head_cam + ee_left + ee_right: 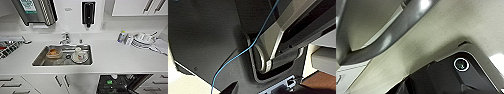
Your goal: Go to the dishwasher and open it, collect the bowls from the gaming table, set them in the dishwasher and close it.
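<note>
We're looking for the jaws first, and on either arm we cannot tell whether they're apart or together; the left wrist view is giving us dark robot panels with a blue cable [243, 53] running across them. Moving outward, we're facing a white tabletop [112, 58] with a steel sink [37, 61] sunk into it, holding an orange-filled container [53, 53] and a cup on a plate [79, 55]. Dishes [142, 40] are stacking up at the right. Below the tabletop's front edge, right of the sink, the dishwasher [120, 83] is standing open, showing its dark racked interior.
</note>
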